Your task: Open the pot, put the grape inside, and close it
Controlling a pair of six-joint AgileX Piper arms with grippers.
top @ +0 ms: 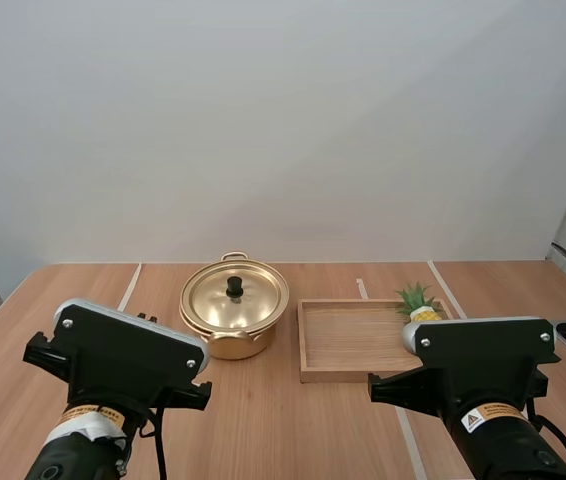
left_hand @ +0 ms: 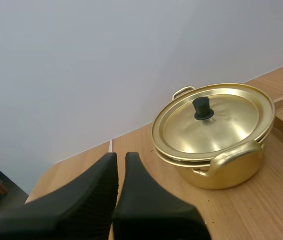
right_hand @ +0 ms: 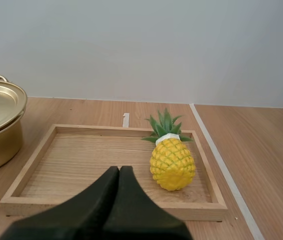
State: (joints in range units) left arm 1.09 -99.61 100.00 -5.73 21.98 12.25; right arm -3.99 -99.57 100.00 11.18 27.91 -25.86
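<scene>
At the very end: pot already opened and closed again. Pot (top: 231, 345) toward the table's (top: 293, 430) far edge, left of its middle, closed under its lid (top: 253, 305), black knob (top: 234, 287) upright at the lid's centre. Just beside it on the right, a wooden tray (top: 308, 372), a narrow strip of table between. No grapes to be found. Instead a toy pineapple (top: 420, 305) in the tray's far right corner, leaves toward the far rim. Cannot tell whether lying or leaning.

Left gripper (left_hand: 122, 161) short of the pot, fingers pressed together with barely a slit at the tips, holding nothing. Right gripper (right_hand: 119, 171) before the tray's near rim, fingers together as one wedge, likewise empty, the pineapple beyond.

Next, by judgement: leave the lid on and bring the left arm back to rest, fingers shut. Calls for a centred hold, the small knob being likely to slip from an off-centre pinch. For the right arm: stay at rest, leaving the pineapple in the tray.
</scene>
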